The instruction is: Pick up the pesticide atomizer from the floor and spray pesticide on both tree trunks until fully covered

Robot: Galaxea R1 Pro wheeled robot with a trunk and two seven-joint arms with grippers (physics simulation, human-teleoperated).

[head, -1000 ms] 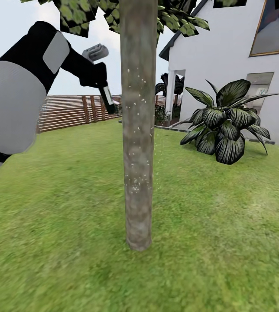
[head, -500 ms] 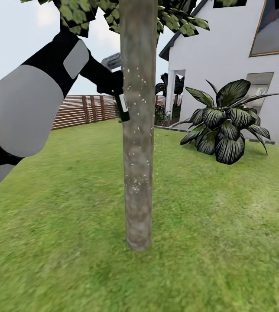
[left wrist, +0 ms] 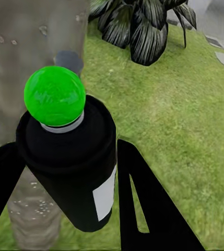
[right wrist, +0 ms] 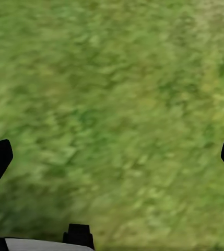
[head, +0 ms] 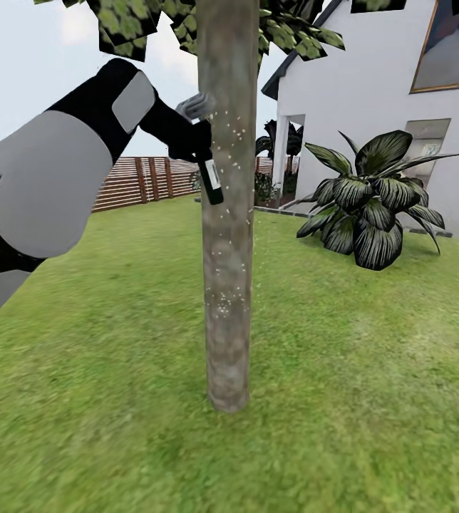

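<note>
**Left hand sprays upper trunk of first tree**

Step in hand: spraying. The left hand [head: 195,139] is clamped on the small black pesticide atomizer with white label and green round head [head: 207,153], held high, touching or just beside the left edge of the straight grey-brown mottled tree trunk [head: 227,235]. In the left wrist view the black bottle [left wrist: 72,172] sits between the two black fingers [left wrist: 148,204], with a bright green round cap-like part facing the camera and the trunk [left wrist: 23,47] right behind it.

Fine white pesticide specks [head: 224,303] dot the trunk from near the nozzle height down to well below mid-height; the lowest part near the green lawn [head: 101,370] looks bare. Judgement: coverage is partial, this trunk not finished, and a second tree is yet to be done.

Next move calls for: sweeping the nozzle down the trunk and around its other sides, keeping it aimed at the bark.

The right hand [right wrist: 112,157] hangs over grass, fingers spread wide, holding nothing.

Labels: white label on the bottle [left wrist: 105,194], no readable writing. No brand visible anywhere.

Background: dark striped broad-leaf plant [head: 372,199], white house wall [head: 358,78], wooden slat fence [head: 140,182].
</note>
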